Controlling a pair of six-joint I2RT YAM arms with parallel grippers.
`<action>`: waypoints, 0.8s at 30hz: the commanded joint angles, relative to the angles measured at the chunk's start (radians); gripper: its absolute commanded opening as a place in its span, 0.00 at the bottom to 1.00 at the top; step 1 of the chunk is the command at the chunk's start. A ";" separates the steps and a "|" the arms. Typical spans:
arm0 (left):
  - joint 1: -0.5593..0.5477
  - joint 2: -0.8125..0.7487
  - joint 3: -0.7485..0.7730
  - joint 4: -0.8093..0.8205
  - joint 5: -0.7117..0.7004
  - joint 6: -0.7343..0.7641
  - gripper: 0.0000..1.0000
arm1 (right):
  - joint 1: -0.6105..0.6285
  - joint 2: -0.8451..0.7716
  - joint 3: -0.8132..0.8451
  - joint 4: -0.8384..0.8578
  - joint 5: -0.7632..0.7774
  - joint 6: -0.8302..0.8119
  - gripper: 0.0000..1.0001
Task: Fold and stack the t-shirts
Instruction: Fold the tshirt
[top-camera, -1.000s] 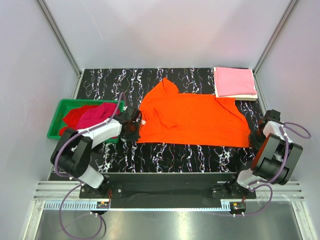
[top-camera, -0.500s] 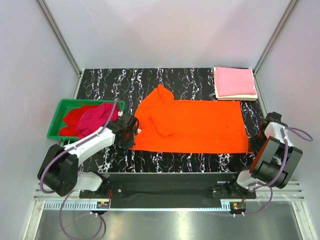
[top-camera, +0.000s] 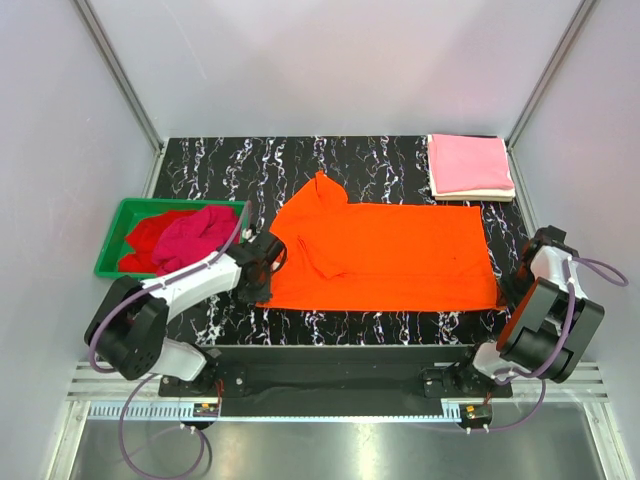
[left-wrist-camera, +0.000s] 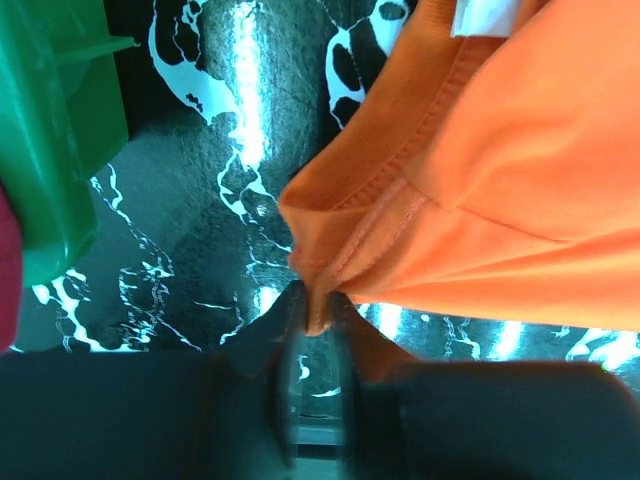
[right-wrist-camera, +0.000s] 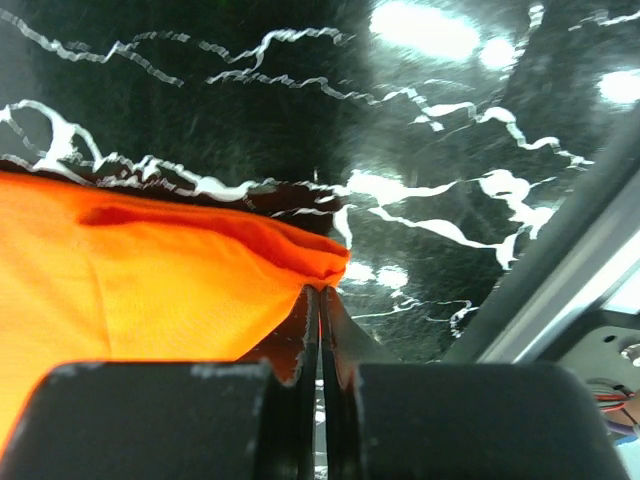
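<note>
the orange t-shirt (top-camera: 390, 255) lay spread flat across the middle of the frame in the top view, its collar end to the left with a sleeve pointing up and its hem to the right. at the upper right the pink t-shirt (top-camera: 470, 163) sat folded on top of the cream-white t-shirt (top-camera: 482, 195), of which only a thin edge showed. at the left the crimson-magenta t-shirt (top-camera: 195, 235) and the red t-shirt (top-camera: 148, 235) were bunched inside the green bin (top-camera: 108, 255). all of it rested on the black marbled table (top-camera: 250, 160). the left gripper (top-camera: 268, 262) sat at the shirt's left edge; in its wrist view a fold of orange collar dipped between the blurred fingers (left-wrist-camera: 285, 340), and whether they gripped it i could not tell. the right gripper (top-camera: 512, 285) was at the lower right corner of the shirt, clenched on the hem corner, fingers pressed together.
</note>
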 joint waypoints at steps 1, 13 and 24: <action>0.002 0.026 0.052 -0.037 -0.034 0.001 0.34 | -0.010 0.010 0.019 0.025 -0.067 -0.031 0.08; 0.233 -0.015 0.448 -0.148 0.236 0.234 0.56 | -0.007 -0.132 0.144 -0.018 -0.099 -0.063 0.42; 0.299 0.227 0.685 -0.094 0.544 0.252 0.61 | 0.639 -0.188 0.141 0.397 -0.208 -0.195 0.50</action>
